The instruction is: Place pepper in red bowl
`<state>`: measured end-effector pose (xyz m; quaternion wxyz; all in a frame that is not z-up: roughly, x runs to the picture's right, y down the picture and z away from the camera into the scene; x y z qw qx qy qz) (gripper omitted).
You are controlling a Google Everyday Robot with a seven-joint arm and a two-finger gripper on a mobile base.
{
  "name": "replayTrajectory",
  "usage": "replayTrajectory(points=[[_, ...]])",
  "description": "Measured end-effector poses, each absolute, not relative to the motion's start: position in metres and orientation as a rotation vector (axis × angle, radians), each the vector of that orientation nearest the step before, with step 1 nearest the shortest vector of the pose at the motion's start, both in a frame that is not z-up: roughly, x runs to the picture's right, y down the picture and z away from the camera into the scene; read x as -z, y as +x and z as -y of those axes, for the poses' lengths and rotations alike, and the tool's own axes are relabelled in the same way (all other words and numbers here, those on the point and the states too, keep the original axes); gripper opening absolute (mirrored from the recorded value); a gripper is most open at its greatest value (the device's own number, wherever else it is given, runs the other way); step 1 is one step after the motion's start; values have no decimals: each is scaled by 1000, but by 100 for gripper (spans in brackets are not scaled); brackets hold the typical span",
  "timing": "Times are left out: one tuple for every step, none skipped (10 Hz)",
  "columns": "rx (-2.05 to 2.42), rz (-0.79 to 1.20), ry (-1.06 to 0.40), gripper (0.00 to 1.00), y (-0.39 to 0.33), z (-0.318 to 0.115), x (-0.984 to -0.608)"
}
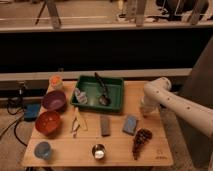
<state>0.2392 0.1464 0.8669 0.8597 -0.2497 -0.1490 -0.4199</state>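
The red bowl [48, 122] stands at the left of the wooden table [117, 155], in front of the purple bowl [54, 100]. It looks empty. My white arm comes in from the right, and the gripper [145, 111] at its end points down over the table's right part, behind the blue sponge [130, 124]. The gripper is far from the red bowl. I do not see the pepper; it may be hidden under the end of the arm.
A green tray [117, 85] at the back middle holds a dark spoon [102, 90] and a pale crumpled thing [80, 96]. Also on the table: orange cup [56, 81], blue cup [43, 150], metal cup [99, 151], grey block [105, 125], grapes [141, 139], pale thin object [76, 122].
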Motion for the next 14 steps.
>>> replayTrajectory(points=[[876,314,-522,8,237,-145,-866],[871,313,-518,15,240,-141,-866],[869,314,-516,23,246,-139,-867],[867,316,-511,35,259,-135,-869],[867,318,-508,42,267,-133,-870],[873,321,-499,55,277,-131,-873],[881,325,-490,65,280,-128,-875],[890,328,-482,74,280,-127,-878],[896,331,-471,79,281,-126,-879],[900,333,-459,80,281,-125,-879],[903,333,-447,80,282,-123,-879],[907,333,-438,80,280,-121,-880],[911,333,-433,80,278,-120,-881],[921,330,-430,80,275,-118,-885]])
